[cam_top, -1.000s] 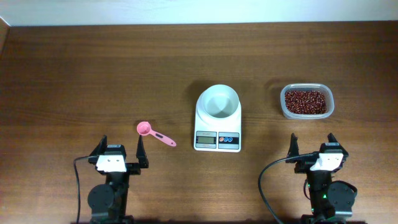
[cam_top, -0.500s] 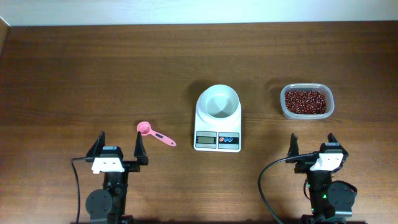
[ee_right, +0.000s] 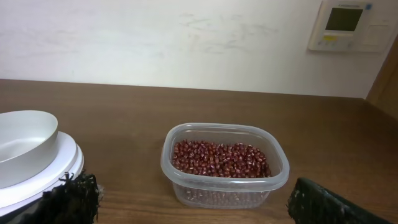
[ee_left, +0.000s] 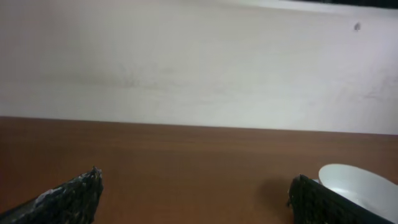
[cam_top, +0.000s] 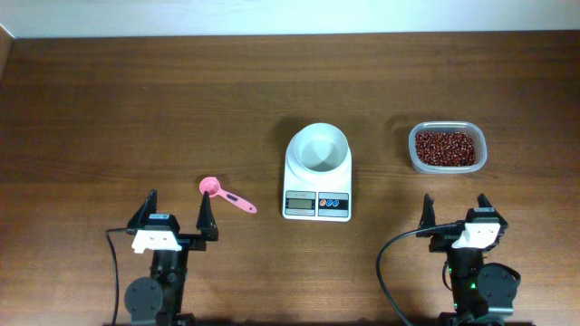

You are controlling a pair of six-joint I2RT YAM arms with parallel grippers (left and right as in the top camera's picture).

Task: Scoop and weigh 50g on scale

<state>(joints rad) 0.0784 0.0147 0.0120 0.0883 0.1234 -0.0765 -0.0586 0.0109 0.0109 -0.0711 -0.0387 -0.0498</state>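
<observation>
On wooden table (cam_top: 136, 109), round-bowled white scale (cam_top: 317, 186)

Overhead looks straight down on the table (cam_top: 136, 109); both wrist views low, facing the wall (ee_left: 186, 62), sharing the scale (ee_right: 25, 142)

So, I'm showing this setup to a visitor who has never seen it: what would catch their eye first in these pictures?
Most likely the white scale with its round bowl top, in the middle of the dark wooden table. Next come the clear tub of red beans off to its right, and the small pink scoop lying to its left, just ahead of the open left gripper.
</observation>
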